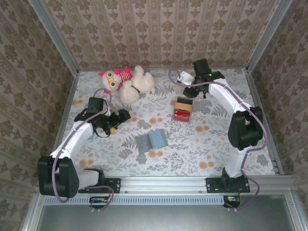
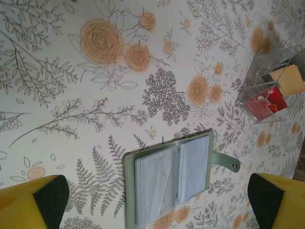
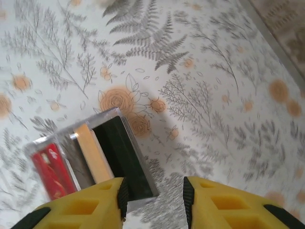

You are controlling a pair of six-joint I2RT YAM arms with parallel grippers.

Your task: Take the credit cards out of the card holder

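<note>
the left claw (image 2: 157, 198) hangs low over the table (image 1: 211, 144). its yellow fingers (image 2: 24, 205) are spread as wide as they go and pinch nothing. just ahead of it, in line with the gap between the fingers, the wallet (image 2: 171, 176) lies open and flat. its clear sleeves face up and look pale and blank as far as i can tell. its strap (image 2: 227, 162) sticks out on the claw's right side. further ahead and to this claw's right stands the clear box (image 2: 259, 90), well apart from the wallet. the cards (image 2: 288, 78) show through its wall.

the right claw (image 3: 155, 195) hovers over that box from the far side. its fingers are partly apart with a plain gap between them, gripping nothing. the box's corner sits right under the gap; whether a finger touches it i cannot tell. the cards stand on edge inside: a dark one nearest the gap, a tan one next on the claw's left, a red one furthest left.

not far from the left claw, a doll (image 1: 114, 79) and a bear (image 1: 139, 84) lie side by side.
</note>
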